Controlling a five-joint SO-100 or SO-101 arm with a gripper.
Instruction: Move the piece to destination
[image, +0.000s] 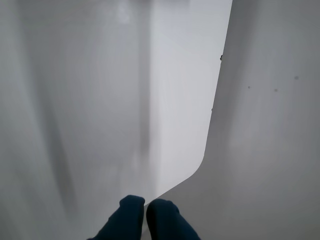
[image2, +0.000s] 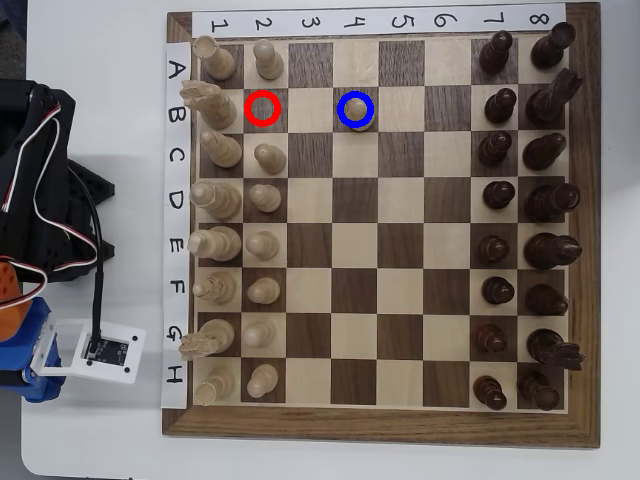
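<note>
The piece, a small pale pawn (image2: 359, 122), stands on the destination, the dark square under the blue ring (image2: 343, 98), in row B, column 4 of the overhead view. The dark square with the red ring (image2: 262, 108) in column 2 holds nothing. My gripper (image: 145, 207) shows at the bottom of the wrist view as two dark blue fingertips pressed together with nothing between them. It hovers over a white surface, and no board shows in that view. In the overhead view the arm (image2: 40, 200) is folded left of the board, well away from the pawn.
The wooden chessboard (image2: 380, 430) carries pale pieces (image2: 215, 195) in its two left columns and dark pieces (image2: 520, 200) in its two right ones. A white camera mount (image2: 100, 350) with a black cable sits left of the board. In the wrist view a rounded white edge (image: 210, 145) borders a grey area.
</note>
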